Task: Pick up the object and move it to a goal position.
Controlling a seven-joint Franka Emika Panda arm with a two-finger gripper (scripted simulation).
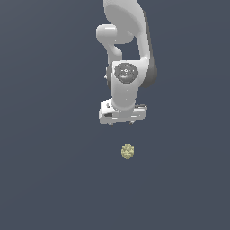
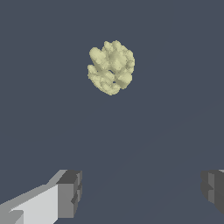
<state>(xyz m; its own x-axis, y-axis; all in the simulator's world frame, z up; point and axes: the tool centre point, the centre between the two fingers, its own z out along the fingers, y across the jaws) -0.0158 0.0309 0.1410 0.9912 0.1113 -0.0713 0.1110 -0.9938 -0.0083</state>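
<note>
The object [image 1: 127, 151] is a small pale yellow-olive bumpy lump lying on the dark grey floor, a short way in front of the white arm in the exterior view. The wrist view shows the object [image 2: 111, 67] large and in full, with its mottled, knobbly surface. My gripper [image 1: 121, 123] hangs above the floor, behind the object and apart from it. Its two fingers [image 2: 69, 194] stand wide apart in the wrist view, open, with nothing between them. In the exterior view the fingertips are mostly hidden under the hand.
The dark grey floor [image 1: 45, 179] spreads flat all around. The white arm [image 1: 128, 54] rises behind the gripper to the upper edge of the exterior view.
</note>
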